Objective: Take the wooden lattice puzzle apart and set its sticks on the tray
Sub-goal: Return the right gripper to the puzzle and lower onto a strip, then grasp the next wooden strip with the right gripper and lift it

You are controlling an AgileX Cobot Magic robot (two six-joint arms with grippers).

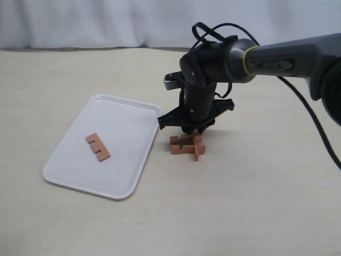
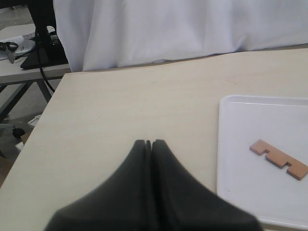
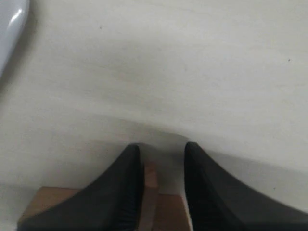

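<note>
The wooden lattice puzzle (image 1: 187, 145) lies on the table just right of the white tray (image 1: 122, 133), with part of its grid still interlocked. One loose notched stick (image 1: 97, 146) lies on the tray. My right gripper (image 1: 194, 130) points down right over the puzzle. Its jaws are open and straddle an upright stick (image 3: 151, 178), which lies against one finger with a gap to the other. My left gripper (image 2: 149, 143) is shut and empty, above bare table beside the tray (image 2: 240, 159) and its stick (image 2: 278, 159). It is out of the exterior view.
A white curtain (image 1: 106, 21) hangs along the table's far edge. Black cables (image 1: 314, 128) trail from the right arm. A tray corner (image 3: 12, 24) shows in the right wrist view. A side table with gear (image 2: 29, 53) stands beyond the table.
</note>
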